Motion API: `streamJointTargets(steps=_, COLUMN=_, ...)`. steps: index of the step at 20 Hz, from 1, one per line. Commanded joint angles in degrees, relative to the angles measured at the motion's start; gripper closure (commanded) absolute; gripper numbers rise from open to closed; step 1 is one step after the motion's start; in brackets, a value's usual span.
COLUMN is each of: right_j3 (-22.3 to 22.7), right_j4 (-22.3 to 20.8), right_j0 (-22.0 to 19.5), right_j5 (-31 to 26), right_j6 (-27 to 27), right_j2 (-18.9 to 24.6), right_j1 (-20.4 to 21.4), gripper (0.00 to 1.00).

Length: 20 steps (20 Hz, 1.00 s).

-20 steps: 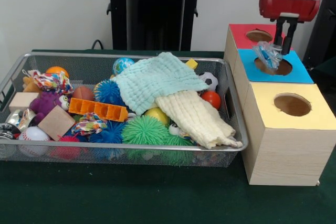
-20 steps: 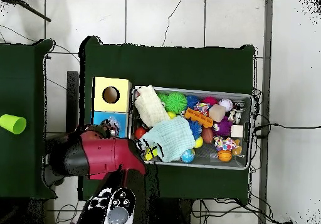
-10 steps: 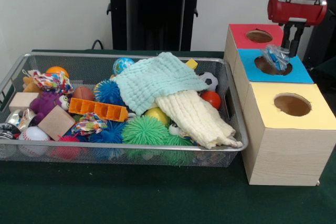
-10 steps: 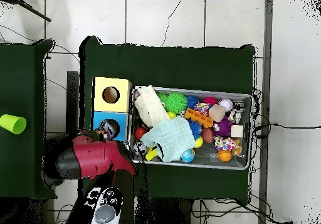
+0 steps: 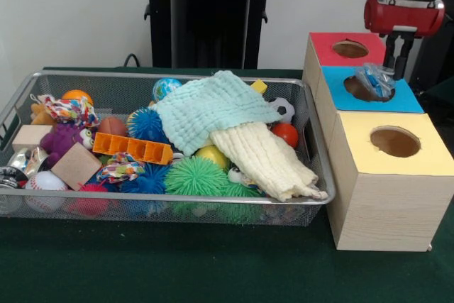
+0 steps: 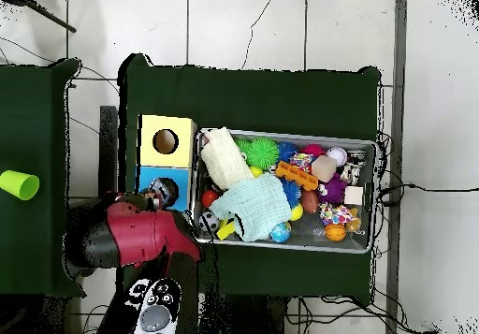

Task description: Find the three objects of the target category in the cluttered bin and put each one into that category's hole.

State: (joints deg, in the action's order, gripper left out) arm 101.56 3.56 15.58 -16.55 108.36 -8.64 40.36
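Crinkly blue-and-clear wrapper (image 5: 376, 79) sits at the far rim of the blue box's hole (image 5: 364, 89), right under the gripper (image 5: 394, 69).

Nearest the camera, the yellow-topped box (image 5: 391, 179) stands beside the wire bin (image 5: 317, 148), which is heaped with spiky balls, blocks, a pale green cloth (image 5: 213, 108) and a cream cloth (image 5: 266, 160). Behind the yellow box comes the blue-topped box (image 5: 404, 99), then the red-topped one (image 5: 325, 46). The gripper hangs over the blue box's far right side, its dark fingertips touching the wrapper; whether they pinch it or have let go cannot be told. From overhead, the red arm (image 6: 140, 237) covers the boxes' end.
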Motion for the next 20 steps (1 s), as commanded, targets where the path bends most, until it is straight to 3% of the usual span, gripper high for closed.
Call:
streamJointTargets(steps=1, right_j3=1.4, right_j4=1.3, right_j0=-1.3, right_j5=4.2, right_j6=11.6, right_j2=0.7, right_j1=-3.4, gripper=1.00)
streamJointTargets(steps=13, right_j3=2.2, right_j4=1.4, right_j0=-1.6, right_j5=6.0, right_j6=11.4, right_j2=0.7, right_j1=-4.1, gripper=1.00)
streamJointTargets(steps=14, right_j3=2.5, right_j4=1.5, right_j0=-1.6, right_j5=6.0, right_j6=11.5, right_j2=0.7, right_j1=-4.0, gripper=0.00)
streamJointTargets(steps=20, right_j3=1.2, right_j4=1.3, right_j0=-1.3, right_j5=3.2, right_j6=10.4, right_j2=0.5, right_j1=-3.9, gripper=0.00)
